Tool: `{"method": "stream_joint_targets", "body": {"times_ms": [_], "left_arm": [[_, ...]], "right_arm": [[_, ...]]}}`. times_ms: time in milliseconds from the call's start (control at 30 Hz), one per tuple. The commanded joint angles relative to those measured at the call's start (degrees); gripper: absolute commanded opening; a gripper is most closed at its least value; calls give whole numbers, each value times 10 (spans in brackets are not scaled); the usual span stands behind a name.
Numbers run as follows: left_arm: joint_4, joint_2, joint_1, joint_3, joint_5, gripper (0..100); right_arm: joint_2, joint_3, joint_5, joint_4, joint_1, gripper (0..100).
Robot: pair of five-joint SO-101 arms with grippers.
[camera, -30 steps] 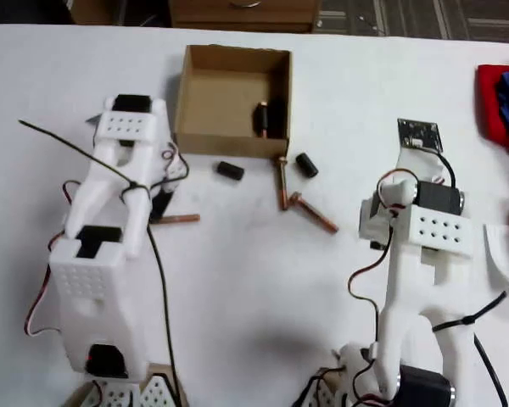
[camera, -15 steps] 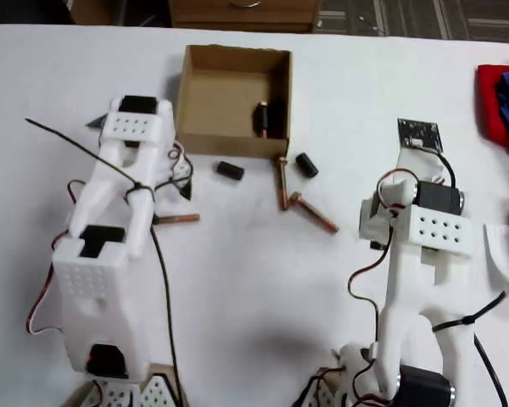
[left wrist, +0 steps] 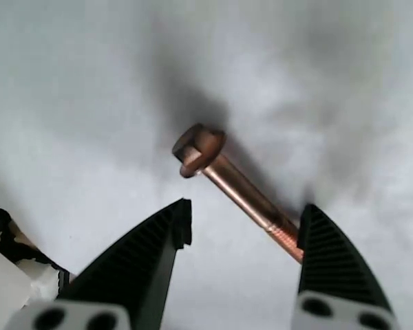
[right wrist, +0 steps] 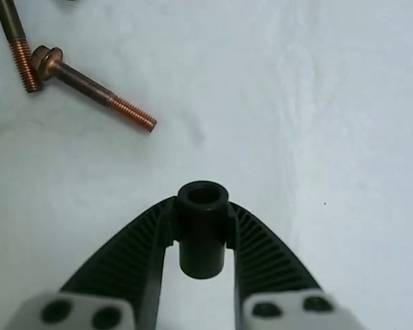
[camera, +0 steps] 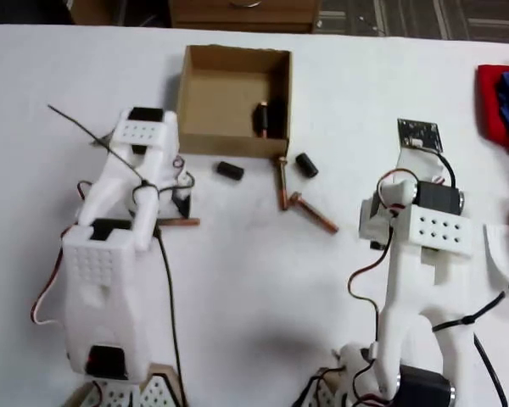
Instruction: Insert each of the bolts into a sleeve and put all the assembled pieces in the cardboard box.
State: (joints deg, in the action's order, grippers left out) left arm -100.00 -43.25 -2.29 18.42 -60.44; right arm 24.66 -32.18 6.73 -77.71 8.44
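"Since the bolt (left wrist: 227,185) lay flat on the white table (camera: 254,288), just in front of the left arm, where did the left gripper (left wrist: 246,218) stand?"

"Right above it, jaws apart. The shank ran slantwise between them, with the flanged head clear of one finger and the threaded end close by the other."

"How did you reckon it would handle?"

"Stiff metal, small, probably light. The round shank looked smooth, so I judged it could roll or slip under a loose pinch. I would have gripped across the plain shank near the head and left the threads free for a sleeve."

"And the right gripper (right wrist: 202,213)?"

"Closed on a black sleeve (right wrist: 202,240), bore facing the wrist camera. It looked rigid, and it was held square by its sides."

"What lay further out?"

"Two more bolts (camera: 282,182) (camera: 314,212) touched at one end near the middle of the table. Two loose sleeves (camera: 230,170) (camera: 306,164) sat just before the cardboard box (camera: 220,93). One dark piece (camera: 263,117) rested inside the box against its wall, so I judged most of the job undone."
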Motion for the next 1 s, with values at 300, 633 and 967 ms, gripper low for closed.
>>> {"method": "stream_joint_targets", "body": {"times_ms": [300,633,967], "left_arm": [[-12,-34,21,47,501,24],[-19,-29,13,196,781,29],[2,-35,15,212,736,228]], "right_arm": [[24,23,-4,2,-3,23],[24,23,-4,1,-3,23],[24,24,-4,2,-3,23]]}}
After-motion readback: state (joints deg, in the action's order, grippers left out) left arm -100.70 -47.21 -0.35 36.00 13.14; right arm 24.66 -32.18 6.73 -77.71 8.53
